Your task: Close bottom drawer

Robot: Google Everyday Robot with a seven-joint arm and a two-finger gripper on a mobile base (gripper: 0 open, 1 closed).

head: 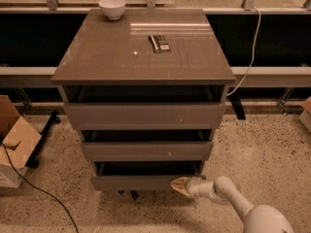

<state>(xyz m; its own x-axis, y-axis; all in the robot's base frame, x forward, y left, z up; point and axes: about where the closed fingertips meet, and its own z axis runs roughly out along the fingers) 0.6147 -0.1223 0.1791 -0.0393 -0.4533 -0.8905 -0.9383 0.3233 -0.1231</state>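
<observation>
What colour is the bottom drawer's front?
Bottom drawer front: plain grey-brown, camera view; gripper at its right end.

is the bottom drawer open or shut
Open, partway: the lowest flat-fronted drawer juts forward of the grey-brown cabinet, a dark gap showing above its front. The robot's pale gripper sits at that front's right end.

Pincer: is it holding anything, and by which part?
Nothing seems held. The pincer sits low at the right end of the plain front of the bottom drawer, which stands pulled out; contact cannot be told.
</observation>
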